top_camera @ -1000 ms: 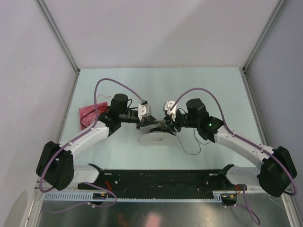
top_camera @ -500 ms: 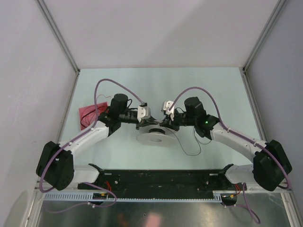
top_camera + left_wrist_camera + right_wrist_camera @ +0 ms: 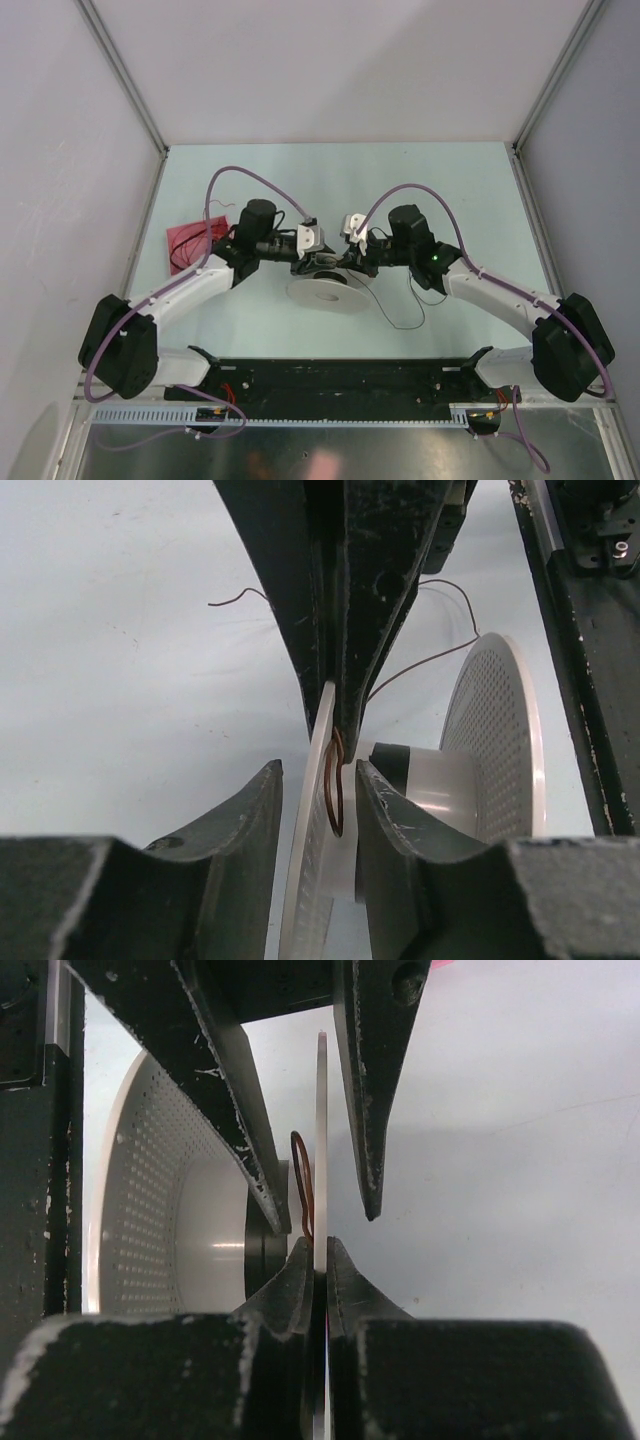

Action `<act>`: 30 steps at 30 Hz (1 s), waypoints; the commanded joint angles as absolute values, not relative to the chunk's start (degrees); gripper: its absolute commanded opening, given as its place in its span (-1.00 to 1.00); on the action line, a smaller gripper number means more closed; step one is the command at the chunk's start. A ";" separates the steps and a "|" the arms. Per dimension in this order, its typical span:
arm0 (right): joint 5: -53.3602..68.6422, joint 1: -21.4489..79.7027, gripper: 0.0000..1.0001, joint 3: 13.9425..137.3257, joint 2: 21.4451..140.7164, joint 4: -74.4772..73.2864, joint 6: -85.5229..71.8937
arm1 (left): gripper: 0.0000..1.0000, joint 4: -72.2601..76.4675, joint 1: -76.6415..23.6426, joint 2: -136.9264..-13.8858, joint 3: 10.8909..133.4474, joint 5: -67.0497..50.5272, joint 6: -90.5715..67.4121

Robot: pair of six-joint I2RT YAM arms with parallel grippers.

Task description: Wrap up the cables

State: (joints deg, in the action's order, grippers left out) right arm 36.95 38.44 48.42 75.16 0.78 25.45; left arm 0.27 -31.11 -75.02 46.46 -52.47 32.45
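Note:
A pale grey spool (image 3: 322, 293) lies mid-table between both arms. In the right wrist view my right gripper (image 3: 321, 1245) is shut on the spool's thin upright flange (image 3: 321, 1110). A loop of red-brown cable (image 3: 303, 1185) runs down to that pinch. In the left wrist view my left gripper (image 3: 318, 767) stands open astride the same flange (image 3: 312, 860) and the cable loop (image 3: 333, 780), with gaps on both sides. The right gripper (image 3: 335, 720) comes in from above there. More cable (image 3: 400, 322) trails right of the spool on the table.
A red sheet (image 3: 185, 245) with dark wires on it lies at the left, near the left arm. A black rail (image 3: 330, 378) runs along the near edge. Walls with metal posts close in the left, right and back.
My right gripper moved in to the left and closed on the spool's flange. My left gripper, shut before, has opened around that flange. The spool shifted slightly left.

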 commanded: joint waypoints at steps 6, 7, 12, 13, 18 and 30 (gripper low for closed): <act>37.83 38.38 -1.00 50.80 75.05 3.85 25.77 | -0.37 0.89 -33.52 -75.93 50.16 -49.55 31.20; 37.86 38.40 -1.00 50.80 75.01 3.86 25.85 | -0.45 0.88 -33.59 -76.02 50.13 -49.12 31.29; 37.91 38.30 -1.00 50.80 74.74 3.88 25.82 | -0.94 -0.50 -33.68 -75.74 49.54 -46.68 33.46; 37.85 38.18 -1.00 50.80 74.51 3.61 25.96 | -0.97 -1.08 -33.58 -75.49 49.25 -46.41 34.13; 37.41 35.93 -0.60 50.80 73.19 -0.76 28.48 | -1.00 -2.75 -31.92 -74.67 48.29 -48.30 35.21; 40.29 29.24 0.19 50.80 72.45 -10.63 32.44 | -1.00 -3.68 -31.49 -74.17 48.72 -47.57 36.03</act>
State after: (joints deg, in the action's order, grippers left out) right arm 39.00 29.80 48.58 73.67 -7.18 30.92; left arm -2.92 -32.01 -75.00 48.47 -50.22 32.51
